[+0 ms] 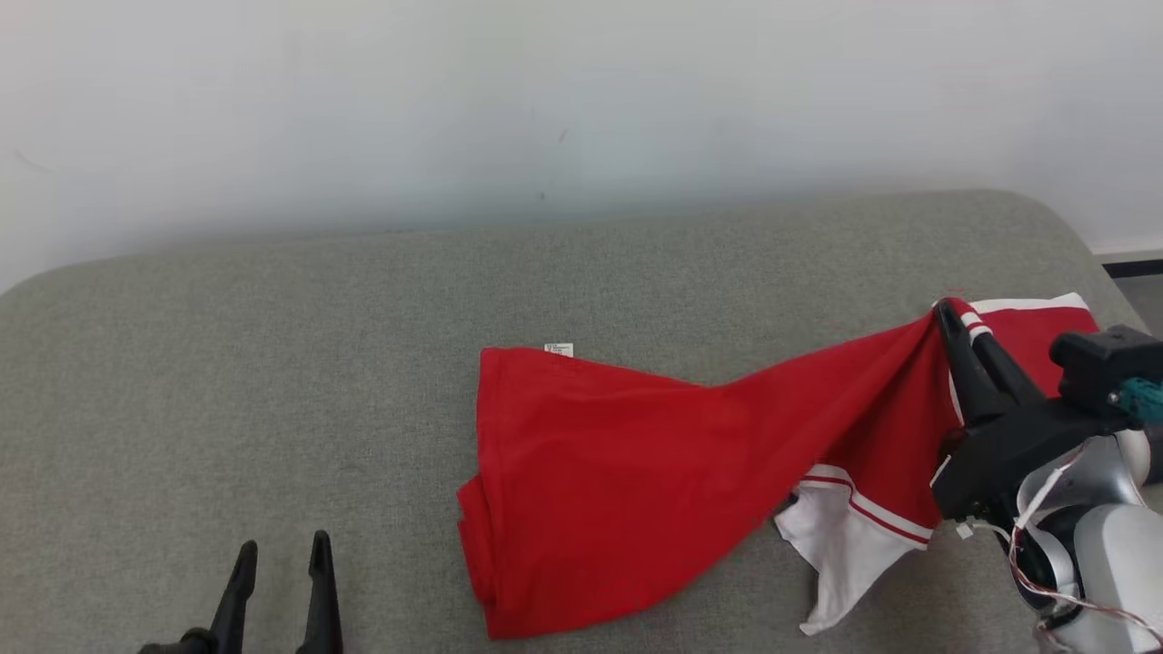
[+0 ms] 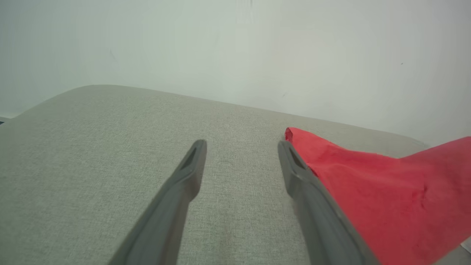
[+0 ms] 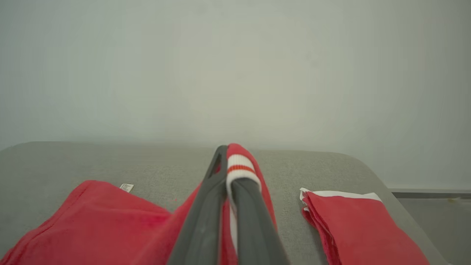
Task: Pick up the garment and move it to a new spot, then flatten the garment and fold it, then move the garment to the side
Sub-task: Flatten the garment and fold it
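Note:
A red garment (image 1: 618, 454) with white trim lies spread on the grey cushioned surface (image 1: 273, 363), right of centre. A small white label (image 1: 559, 349) shows at its far corner. My right gripper (image 1: 952, 318) is shut on a red edge with a white striped band and holds it raised, so the cloth stretches up from the surface. In the right wrist view the banded edge (image 3: 239, 165) wraps over the shut fingers of the right gripper (image 3: 229, 162). My left gripper (image 1: 283, 549) stands open near the front left, apart from the garment (image 2: 368, 191). Nothing sits between the jaws of the left gripper (image 2: 241, 144).
A white wall (image 1: 545, 109) rises behind the surface. The surface's rounded right edge (image 1: 1090, 245) drops to the floor by a dark skirting strip (image 1: 1131, 266). Another red fold with a white edge (image 3: 353, 221) lies right of the held part. Bare grey surface spreads to the left.

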### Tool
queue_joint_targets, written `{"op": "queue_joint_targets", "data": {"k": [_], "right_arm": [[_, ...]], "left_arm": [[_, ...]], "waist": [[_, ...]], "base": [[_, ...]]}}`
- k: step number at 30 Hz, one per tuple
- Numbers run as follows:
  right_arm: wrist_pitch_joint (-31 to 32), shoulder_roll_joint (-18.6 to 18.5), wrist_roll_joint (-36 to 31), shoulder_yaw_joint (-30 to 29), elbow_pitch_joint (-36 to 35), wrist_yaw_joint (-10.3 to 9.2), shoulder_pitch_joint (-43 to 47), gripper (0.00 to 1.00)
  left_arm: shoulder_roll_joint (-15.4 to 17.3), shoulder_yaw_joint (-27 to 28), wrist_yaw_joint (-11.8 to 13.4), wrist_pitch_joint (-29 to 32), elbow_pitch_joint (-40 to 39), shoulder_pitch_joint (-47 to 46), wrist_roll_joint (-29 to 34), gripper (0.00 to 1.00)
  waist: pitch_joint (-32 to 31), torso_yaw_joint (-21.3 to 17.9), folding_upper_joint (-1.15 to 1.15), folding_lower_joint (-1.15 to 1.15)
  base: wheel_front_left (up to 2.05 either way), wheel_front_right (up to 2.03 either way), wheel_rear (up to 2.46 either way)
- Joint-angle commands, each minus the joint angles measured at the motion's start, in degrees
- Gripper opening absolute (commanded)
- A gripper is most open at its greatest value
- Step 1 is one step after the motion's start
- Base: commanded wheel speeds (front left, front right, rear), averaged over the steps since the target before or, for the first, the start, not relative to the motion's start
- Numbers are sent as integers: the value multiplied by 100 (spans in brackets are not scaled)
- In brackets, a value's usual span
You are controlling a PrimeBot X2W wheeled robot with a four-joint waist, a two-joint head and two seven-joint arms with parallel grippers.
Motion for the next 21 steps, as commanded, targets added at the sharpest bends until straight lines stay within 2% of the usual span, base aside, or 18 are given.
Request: {"op": "queue_joint_targets", "data": {"k": [1, 5, 12, 21], "right_arm": [[4, -15, -46, -6, 94, -15, -113, 0], [-93, -162, -369, 37, 1100, -15, -656, 0], [-622, -154, -789, 124, 2874, -15, -1862, 0], [-1463, -67, -1323, -170, 4464, -15, -3024, 0]], "left_arm": [[1, -5, -26, -3, -20, -108, 1, 100], [0, -125, -81, -3, 19, -333, 28, 100], [1, -262, -192, -3, 139, -712, 77, 100], [-1, -425, -274, -3, 262, -1109, 12, 100]], "waist": [[130, 51, 0, 1], [377, 237, 0, 1], [771, 692, 0, 1], [1132, 1175, 0, 1]], "base": [[0, 0, 0], [0, 0, 0], [0, 0, 0], [0, 0, 0]]}}
